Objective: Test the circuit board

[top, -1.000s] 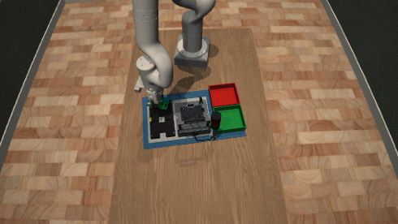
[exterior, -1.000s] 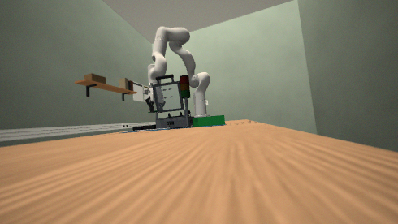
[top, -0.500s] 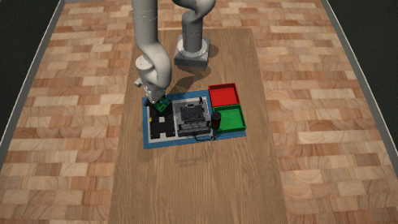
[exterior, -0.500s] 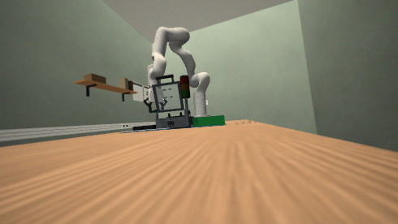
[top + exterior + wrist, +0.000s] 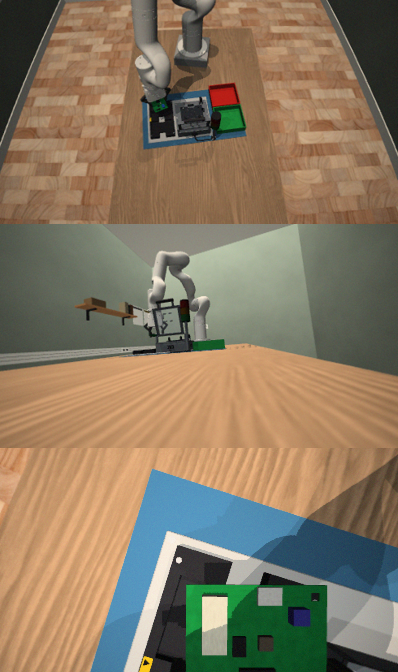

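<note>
At ten o'clock from the tester (image 5: pixel 195 129) (image 5: pixel 172 346), in the top view, we are holding the green circuit board (image 5: pixel 159 105) (image 5: pixel 260 620) component side up above the tray (image 5: pixel 158 129) (image 5: pixel 190 555). Our gripper (image 5: pixel 155 98) is pinching it, and the board is sitting askew to the tray's edges (in the wrist view).

Picking up is looking done; seating, closing the lid (image 5: pixel 167 333), reading the result and sorting are all remaining. The lid is standing raised, and the signal light (image 5: pixel 216 118) (image 5: pixel 184 310) is showing no clear glow.

Toward nine o'clock from the tester, the black tray is showing no second board. Toward two o'clock, the red bin (image 5: pixel 222 85) is sitting empty; toward three, the green bin (image 5: pixel 244 121) (image 5: pixel 208 345) is empty too, its rim standing beside the red one's.
</note>
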